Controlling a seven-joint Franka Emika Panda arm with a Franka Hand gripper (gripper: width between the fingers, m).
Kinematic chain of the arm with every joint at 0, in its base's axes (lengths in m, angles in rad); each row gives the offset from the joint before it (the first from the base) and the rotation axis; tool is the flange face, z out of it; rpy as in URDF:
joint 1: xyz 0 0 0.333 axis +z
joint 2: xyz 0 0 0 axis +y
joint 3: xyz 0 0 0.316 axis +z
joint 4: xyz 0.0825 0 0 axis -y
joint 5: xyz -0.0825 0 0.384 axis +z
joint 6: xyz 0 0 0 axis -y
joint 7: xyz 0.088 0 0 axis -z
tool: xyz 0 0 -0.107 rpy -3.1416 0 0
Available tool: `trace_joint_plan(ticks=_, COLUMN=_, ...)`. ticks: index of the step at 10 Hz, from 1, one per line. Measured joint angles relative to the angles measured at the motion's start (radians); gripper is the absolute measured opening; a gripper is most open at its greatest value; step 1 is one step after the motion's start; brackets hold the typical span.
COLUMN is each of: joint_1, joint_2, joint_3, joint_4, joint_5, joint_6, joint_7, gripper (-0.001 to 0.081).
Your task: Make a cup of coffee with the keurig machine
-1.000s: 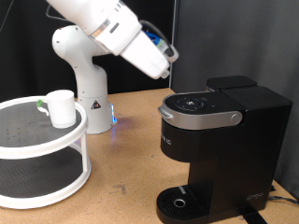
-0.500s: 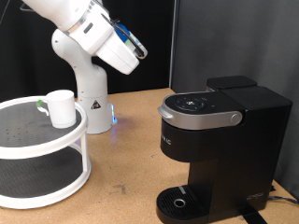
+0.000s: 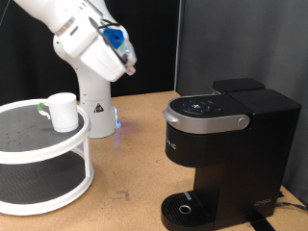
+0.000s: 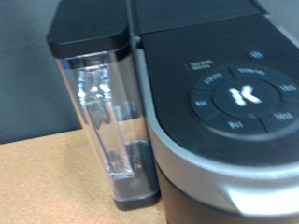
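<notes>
White cup [image 3: 63, 111] on tiered rack [image 3: 38, 154], keurig machine [image 3: 226, 144] apart; gripper state unclear.

Arm: white Franka arm [image 3: 72, 34], one unit. Base column stands upright, above and toward the exterior view's left of the keurig machine [image 3: 226, 144]. Upper links reach in from the exterior view's top left corner and slope downward to the right. Wrist end carries a blue fitting, raised above the machine's lid and apart from it. Gripper: fingers not seen in either view.
</notes>
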Motion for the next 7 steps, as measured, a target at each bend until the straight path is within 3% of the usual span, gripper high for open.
trace_joint_plan(ticks=2, joint_1=-0.036, joint_2=-0.059, joint_3=-0.018, joint_4=-0.034, joint_5=-0.024, joint_6=-0.037, joint_7=-0.006, gripper=0.0001)
trace_joint_plan(ticks=4, joint_1=-0.043, joint_2=-0.075, joint_3=-0.027, joint_4=-0.038, joint_5=-0.035, joint_6=-0.067, joint_7=-0.01, gripper=0.0001)
trace_joint_plan(ticks=7, joint_1=-0.052, joint_2=-0.101, joint_3=0.0, joint_4=-0.099, joint_5=-0.021, joint_6=0.149, joint_7=0.044, gripper=0.0001)
